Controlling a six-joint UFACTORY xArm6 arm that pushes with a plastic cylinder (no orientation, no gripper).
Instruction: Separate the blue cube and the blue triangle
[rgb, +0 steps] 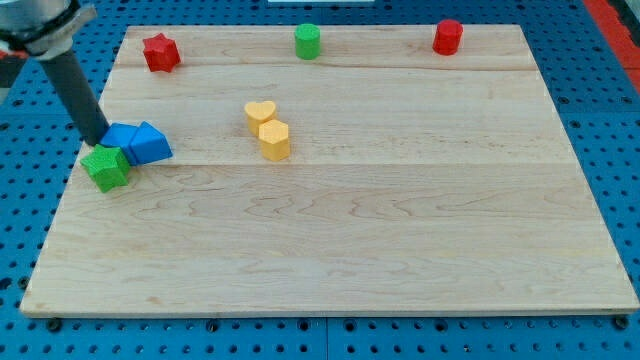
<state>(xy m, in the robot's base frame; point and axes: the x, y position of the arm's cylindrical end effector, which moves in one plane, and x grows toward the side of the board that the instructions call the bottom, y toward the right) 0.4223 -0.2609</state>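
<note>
Resting at the view's left edge of the wooden counter (330, 250), my tip (101, 140) touches the upper-left side of the blue cube (121, 136). No claw here, only a straight rod, holding nothing. Blue cube pressed against the blue triangle (151, 144) on its right, not yet apart. Green star (106, 167) just below, touching the blue cube. Yellow heart and yellow hexagon touching; well apart: red star (160, 52), green cylinder (307, 41), red cylinder (447, 37).

Pale wood-grain board (400, 220), blue pegboard w/ dots around it (20, 200), blue cube (118, 136) & blue triangle (150, 144), green star (106, 167), red star (160, 52), green cylinder (307, 41), red cylinder (448, 37), yellow heart (260, 113), yellow hexagon block (274, 140), dark rod, my tip (97, 140)
</note>
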